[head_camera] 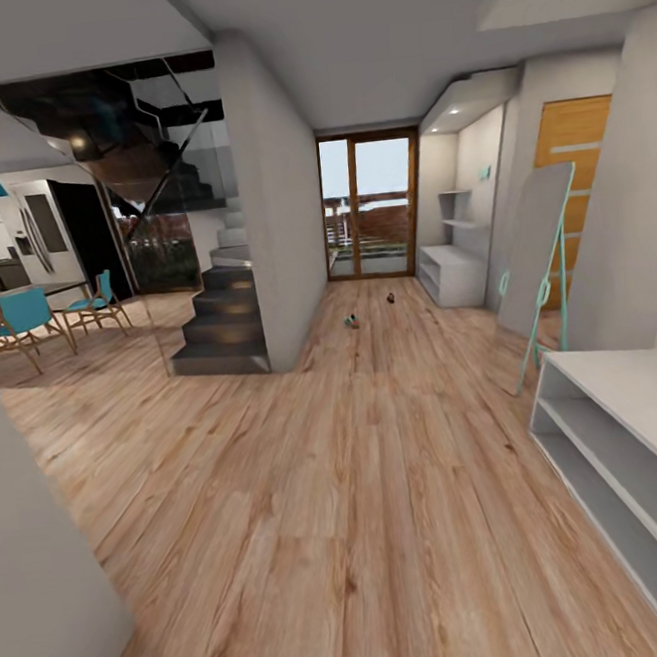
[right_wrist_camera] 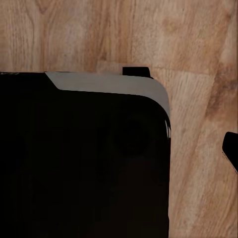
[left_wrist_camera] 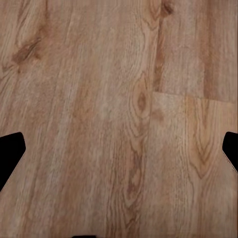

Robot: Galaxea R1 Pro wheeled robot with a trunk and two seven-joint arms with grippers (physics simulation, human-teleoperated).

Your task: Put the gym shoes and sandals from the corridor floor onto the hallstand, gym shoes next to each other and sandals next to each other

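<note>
Jaws on our left gripper (left_wrist_camera: 119, 156) are spread wide: in the left wrist view one dark fingertip (left_wrist_camera: 11, 154) shows at each side edge, with nothing but corridor floor (left_wrist_camera: 114, 99) between them. On our right gripper we see one dark fingertip (right_wrist_camera: 231, 151) at the edge of the right wrist view, so we cannot tell how those jaws stand. A large black body with a light grey rim (right_wrist_camera: 84, 163) covers much of that view, with wood planks around it.

From the head view, going left to right, we see a dining table with blue chairs (head_camera: 21, 320) at the far left, then a dark staircase (head_camera: 220, 324) against a grey wall pillar (head_camera: 275, 193). At the far end of the corridor stands a wood-framed glass door (head_camera: 372, 204). On the floor in front of that door lie two small shapes, one (head_camera: 352, 320) nearer to us and one (head_camera: 391, 297) further back, well apart from each other; they are too small for us to tell which shoes they are. Just right of them, against the right wall at the far end, is a light grey hallstand (head_camera: 454, 271) with a low base and staggered upper shelves. Nearer, a leaning mirror with a teal frame (head_camera: 541, 258) stands by the right wall, and at the near right is a light grey two-tier shoe rack (head_camera: 621, 441).
</note>
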